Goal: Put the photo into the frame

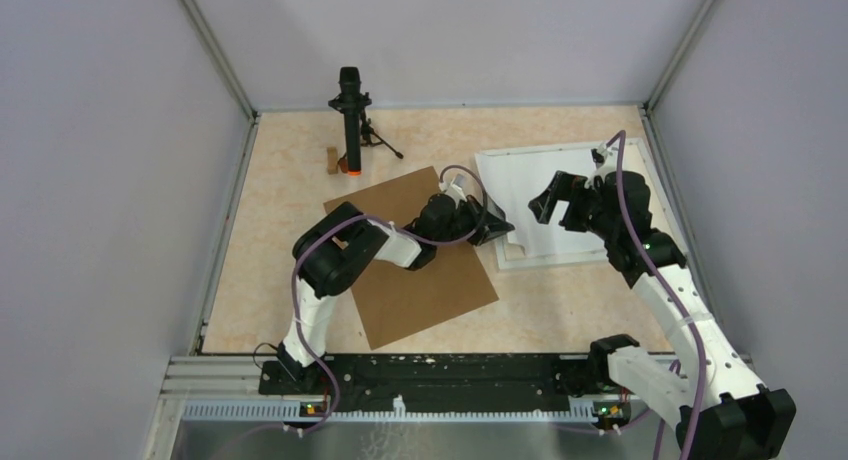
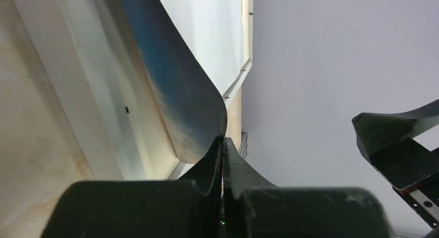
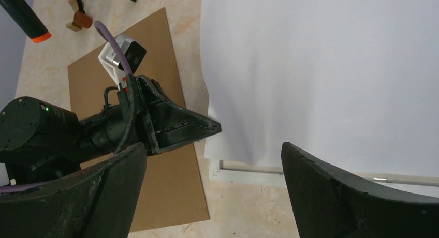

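Where left pincer (image 2: 223,145) clamps, photo (image 2: 181,93) corner curls above frame (image 1: 555,264).

photo (image 1: 560,190): 1
white frame (image 1: 560,263): 1
brown cardboard sheet (image 1: 420,280): 1
black cylinder on tripod (image 1: 350,110): 1
small wooden block (image 1: 331,160): 1

The photo (image 1: 515,183) lies on the frame (image 1: 560,261), its near-left corner raised and pinched between the left gripper's (image 1: 497,225) jaws; the right gripper (image 1: 558,208) hangs spread above the photo, right of those jaws; the cardboard sheet (image 1: 420,280) lies left of them, under the left arm.
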`<state>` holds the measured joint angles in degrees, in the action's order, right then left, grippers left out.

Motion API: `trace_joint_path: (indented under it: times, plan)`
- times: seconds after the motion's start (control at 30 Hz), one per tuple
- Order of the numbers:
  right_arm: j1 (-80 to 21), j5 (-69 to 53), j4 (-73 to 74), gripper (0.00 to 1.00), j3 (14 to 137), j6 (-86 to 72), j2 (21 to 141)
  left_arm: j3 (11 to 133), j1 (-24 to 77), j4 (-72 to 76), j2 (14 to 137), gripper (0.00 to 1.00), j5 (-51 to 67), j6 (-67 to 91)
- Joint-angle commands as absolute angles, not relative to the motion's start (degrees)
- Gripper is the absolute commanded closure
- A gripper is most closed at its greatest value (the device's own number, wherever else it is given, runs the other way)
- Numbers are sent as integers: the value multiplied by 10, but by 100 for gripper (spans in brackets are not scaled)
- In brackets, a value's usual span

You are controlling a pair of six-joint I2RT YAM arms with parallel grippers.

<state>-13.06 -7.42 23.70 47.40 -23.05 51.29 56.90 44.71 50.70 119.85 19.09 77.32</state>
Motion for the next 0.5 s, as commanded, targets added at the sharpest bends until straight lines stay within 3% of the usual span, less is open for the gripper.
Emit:
trace_joint_path:
  times: [0.0, 0.13, 0.37, 0.47]
  plan:
    - [-130, -73, 235, 1, 494, -225, 501, 578, 449, 518, 1201, 100, 201, 786]
    - [-130, -50, 245, 1, 492, -235, 500, 563, 434, 456, 1165, 100, 216, 780]
    - [-130, -47, 235, 1, 486, -240, 507, 481, 387, 527, 1125, 100, 246, 859]
    - [-130, 31, 261, 1, 483, -281, 513, 478, 374, 547, 1131, 100, 273, 879]
